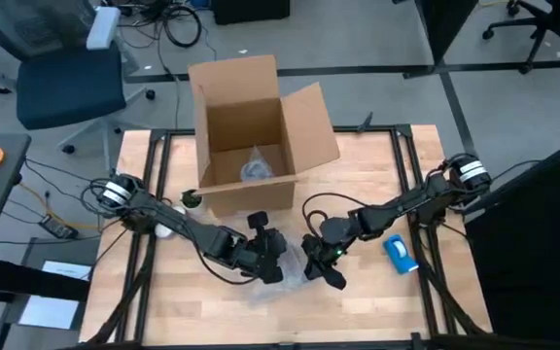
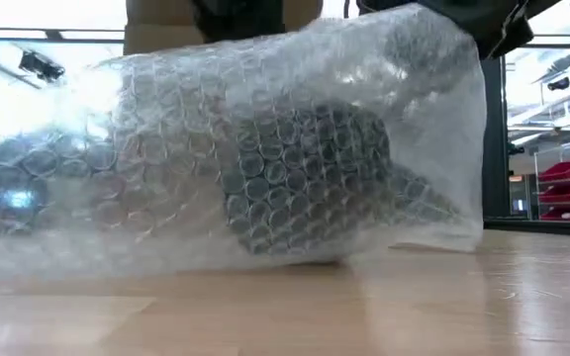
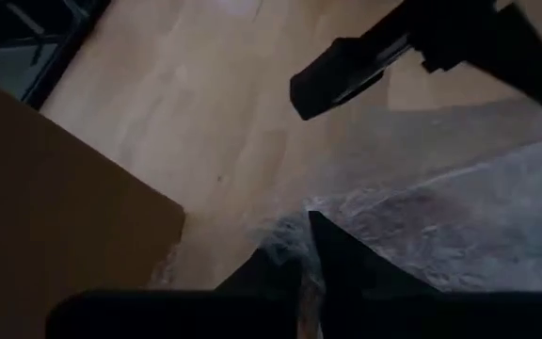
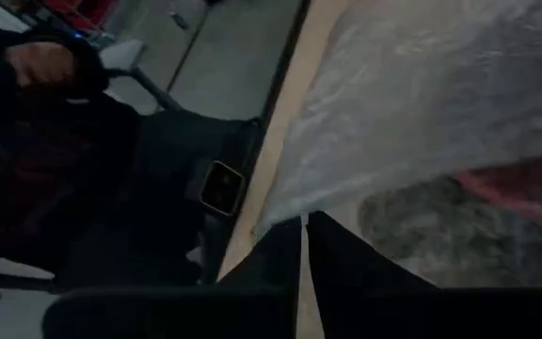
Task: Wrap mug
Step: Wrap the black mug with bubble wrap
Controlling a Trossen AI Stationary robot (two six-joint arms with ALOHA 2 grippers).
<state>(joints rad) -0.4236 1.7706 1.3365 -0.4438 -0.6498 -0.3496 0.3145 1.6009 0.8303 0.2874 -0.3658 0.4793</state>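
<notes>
Both claws clenched on bubble wrap (image 2: pixel 265 148), left claw (image 1: pixel 270 255), right claw (image 1: pixel 321 261), mug (image 2: pixel 305 178) between.

Both arms reached inward and met just in front of the cardboard box (image 1: pixel 253 136). The left gripper (image 1: pixel 266 255) had its fingers pressed together, and the right gripper (image 1: pixel 323 264), just beside it, was pinched closed too.

— What do your arms look like from above?
— You run two dark, slim, jointed arms; the left arm (image 1: pixel 178 226) and the right arm (image 1: pixel 406 202) each carry a white-ringed joint near the table's edge, with black cables looping beside it.
— And the fingers?
— Yours are black, tapering wedges (image 3: pixel 346 259).
</notes>
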